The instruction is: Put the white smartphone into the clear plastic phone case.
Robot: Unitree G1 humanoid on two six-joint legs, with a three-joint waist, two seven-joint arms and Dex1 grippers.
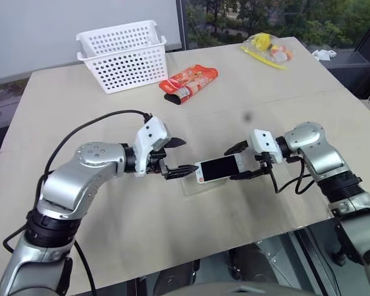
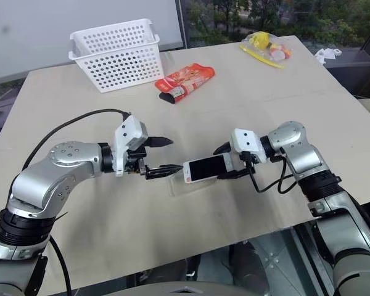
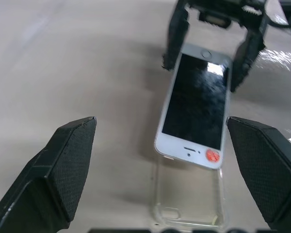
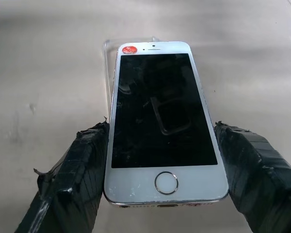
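Right wrist view — right gripper (image 4: 160, 170) jaws clamp white smartphone (image 4: 160, 116) | long axis toward left gripper (image 1: 176, 157)

The setting looks like an office or lab room in a building beside greenery. A large plain beige table (image 1: 111, 246) stands against a pale wall and a tall dark-framed window (image 1: 265, 18) that looks onto trees. On the table sit a white perforated basket (image 1: 123, 55), a red snack packet (image 1: 188, 83) and a yellow bagged item (image 1: 268, 46).
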